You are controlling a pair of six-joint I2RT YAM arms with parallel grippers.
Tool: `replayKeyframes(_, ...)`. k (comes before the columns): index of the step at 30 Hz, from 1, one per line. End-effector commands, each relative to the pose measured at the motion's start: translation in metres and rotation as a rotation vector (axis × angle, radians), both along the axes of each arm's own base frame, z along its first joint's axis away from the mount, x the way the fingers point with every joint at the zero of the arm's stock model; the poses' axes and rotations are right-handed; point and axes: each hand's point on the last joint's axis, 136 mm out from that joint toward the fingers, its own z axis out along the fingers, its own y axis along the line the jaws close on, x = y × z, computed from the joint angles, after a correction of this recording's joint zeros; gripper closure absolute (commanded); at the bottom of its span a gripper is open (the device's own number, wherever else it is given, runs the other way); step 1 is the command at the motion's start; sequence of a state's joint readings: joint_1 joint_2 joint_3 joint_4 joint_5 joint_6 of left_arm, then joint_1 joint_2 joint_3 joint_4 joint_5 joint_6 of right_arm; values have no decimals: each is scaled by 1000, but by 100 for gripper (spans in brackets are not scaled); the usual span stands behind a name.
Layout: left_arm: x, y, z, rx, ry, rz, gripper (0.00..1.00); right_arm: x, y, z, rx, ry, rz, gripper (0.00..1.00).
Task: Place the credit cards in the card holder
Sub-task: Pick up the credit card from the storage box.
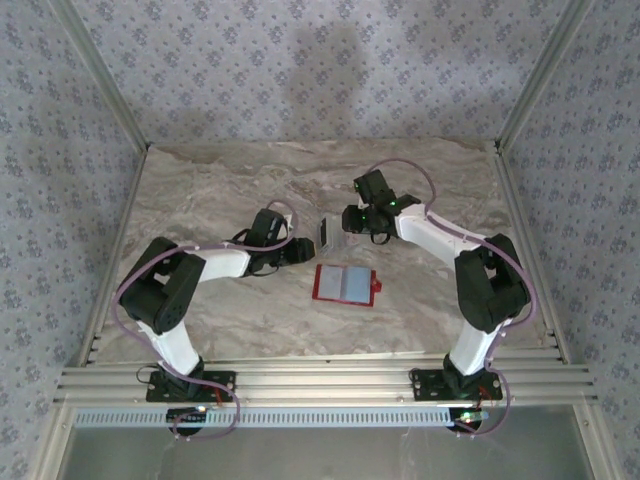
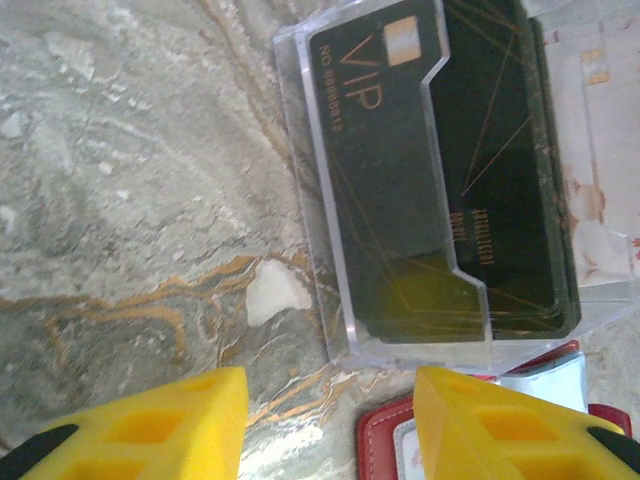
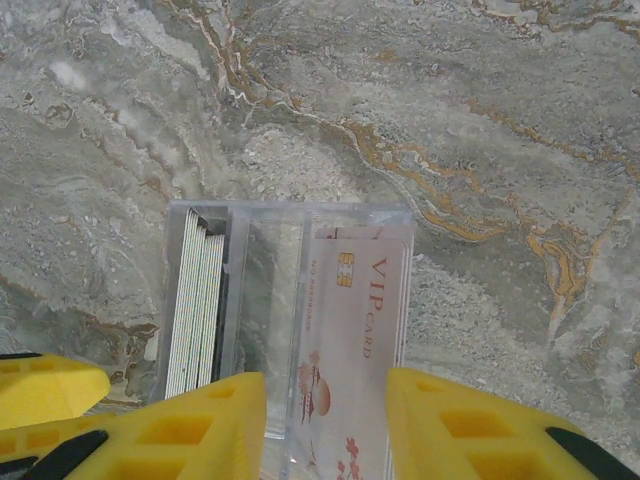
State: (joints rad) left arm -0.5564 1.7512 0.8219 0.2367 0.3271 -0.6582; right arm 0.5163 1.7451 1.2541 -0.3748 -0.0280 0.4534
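The card holder (image 1: 345, 284), a red wallet, lies open on the marble table with its pale pockets up; its corner (image 2: 385, 432) shows in the left wrist view. The credit cards stand in a clear acrylic stand (image 1: 330, 233). A dark VIP card (image 2: 400, 170) faces my left gripper (image 2: 330, 400), which is open and empty just short of the stand (image 2: 310, 190). My right gripper (image 3: 326, 400) is open, its yellow fingers on either side of a pale pink VIP card (image 3: 355, 330) in the stand (image 3: 270, 300). A stack of cards (image 3: 195, 300) stands on edge in the stand's other slot.
The marble tabletop (image 1: 220, 190) is bounded by patterned walls on three sides and an aluminium rail (image 1: 320, 385) at the near edge. Both grippers (image 1: 298, 250) (image 1: 352, 225) crowd the stand from opposite sides. A yellow finger of the left gripper (image 3: 45, 390) shows beside the right one.
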Motion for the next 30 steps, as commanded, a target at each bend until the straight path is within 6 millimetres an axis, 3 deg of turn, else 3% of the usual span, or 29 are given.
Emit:
replayKeyframes(1, 11, -11, 11, -38, -50, -36, 53, 2, -1, -4, -49, 4, 2, 62)
replayKeyframes(13, 13, -15, 1, -34, -35, -51, 54, 2, -5, -14, -81, 11, -11, 64)
replayKeyframes(22, 14, -15, 1, -39, -39, -54, 54, 0, 8, -17, -37, 44, 31, 66)
replayKeyframes(30, 15, -17, -1, -45, -36, -62, 55, -4, 16, -9, -14, 23, 54, 70)
